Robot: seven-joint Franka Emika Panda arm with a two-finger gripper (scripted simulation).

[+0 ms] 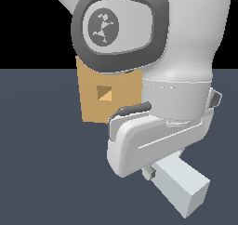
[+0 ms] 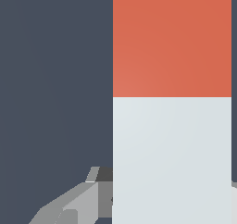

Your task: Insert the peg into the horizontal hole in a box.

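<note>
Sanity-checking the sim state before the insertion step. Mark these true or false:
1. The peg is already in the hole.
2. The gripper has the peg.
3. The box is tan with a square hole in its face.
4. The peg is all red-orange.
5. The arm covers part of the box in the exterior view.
1. False. The peg is apart from the hole, which shows unfilled.
2. True. The gripper is closed on it.
3. True, on the box.
4. False. The wrist view shows one red-orange part and one pale grey-white part.
5. True; the arm covers its top and one edge.

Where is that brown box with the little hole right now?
In the exterior view the tan square box stands left of centre on the dark floor, behind the white robot arm, which covers its top and right side.
</note>
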